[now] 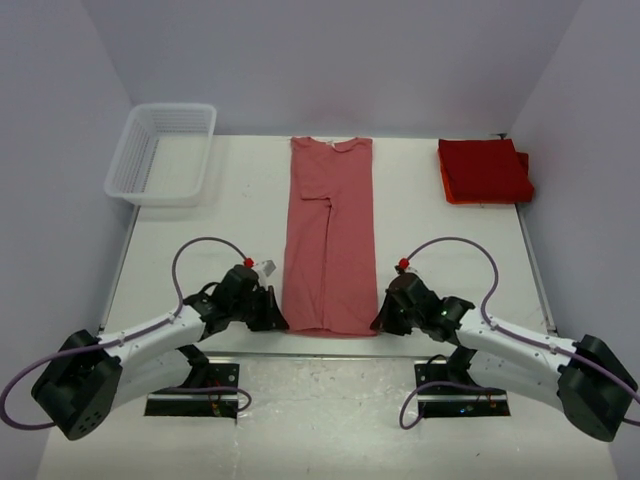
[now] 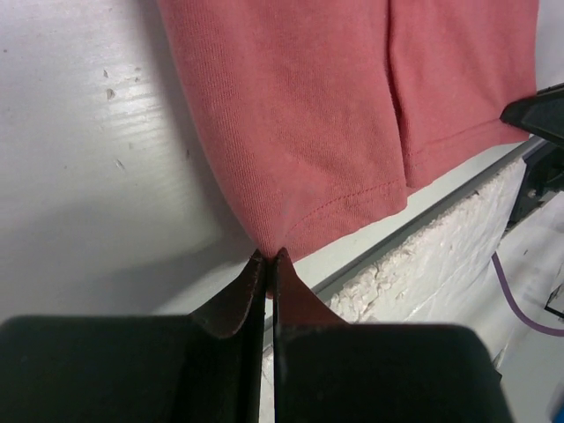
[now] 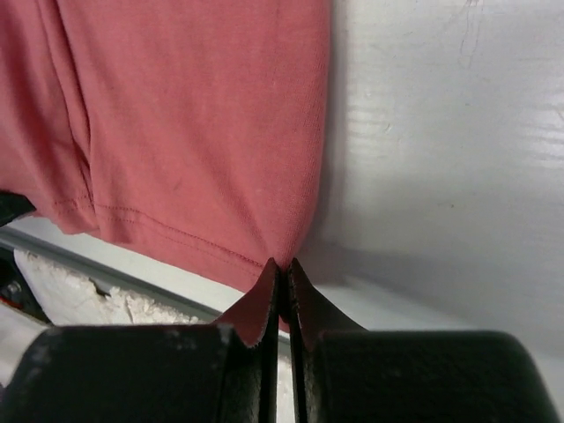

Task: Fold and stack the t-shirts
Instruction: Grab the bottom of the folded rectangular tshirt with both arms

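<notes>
A faded salmon-red t-shirt lies lengthwise down the middle of the table, sides folded in to a narrow strip, collar at the far end. My left gripper is shut on its near left hem corner. My right gripper is shut on the near right hem corner. Both corners are pinched between the fingertips right at the table's near edge. At the far right rests a stack of folded deep red t-shirts.
A white mesh basket stands at the far left corner. The table's near edge with its metal rail runs just under the hem. White walls enclose the left, back and right sides.
</notes>
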`<state>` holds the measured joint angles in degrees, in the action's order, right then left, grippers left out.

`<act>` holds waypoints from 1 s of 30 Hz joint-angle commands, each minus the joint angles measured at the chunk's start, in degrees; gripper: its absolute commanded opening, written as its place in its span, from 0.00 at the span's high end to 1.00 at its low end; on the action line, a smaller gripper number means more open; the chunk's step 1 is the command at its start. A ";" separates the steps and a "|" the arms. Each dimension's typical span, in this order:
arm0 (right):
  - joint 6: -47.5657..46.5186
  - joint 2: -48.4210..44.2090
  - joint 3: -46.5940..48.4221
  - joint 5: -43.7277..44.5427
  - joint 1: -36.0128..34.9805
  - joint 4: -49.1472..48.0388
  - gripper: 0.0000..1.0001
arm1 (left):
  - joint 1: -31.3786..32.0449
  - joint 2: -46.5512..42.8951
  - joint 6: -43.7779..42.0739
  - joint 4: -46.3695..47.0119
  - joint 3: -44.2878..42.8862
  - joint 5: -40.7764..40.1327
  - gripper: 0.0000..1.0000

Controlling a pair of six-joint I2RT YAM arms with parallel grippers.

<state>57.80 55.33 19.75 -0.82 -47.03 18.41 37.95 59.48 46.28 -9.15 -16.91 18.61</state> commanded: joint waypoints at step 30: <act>-23.42 22.86 37.72 1.18 15.28 12.52 1.00 | -12.19 18.19 -16.04 -13.09 -37.46 -4.99 1.00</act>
<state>40.82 73.52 51.86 3.18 -34.52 31.53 28.95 73.54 36.23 -22.06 -47.35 13.39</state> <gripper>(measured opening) 0.014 0.011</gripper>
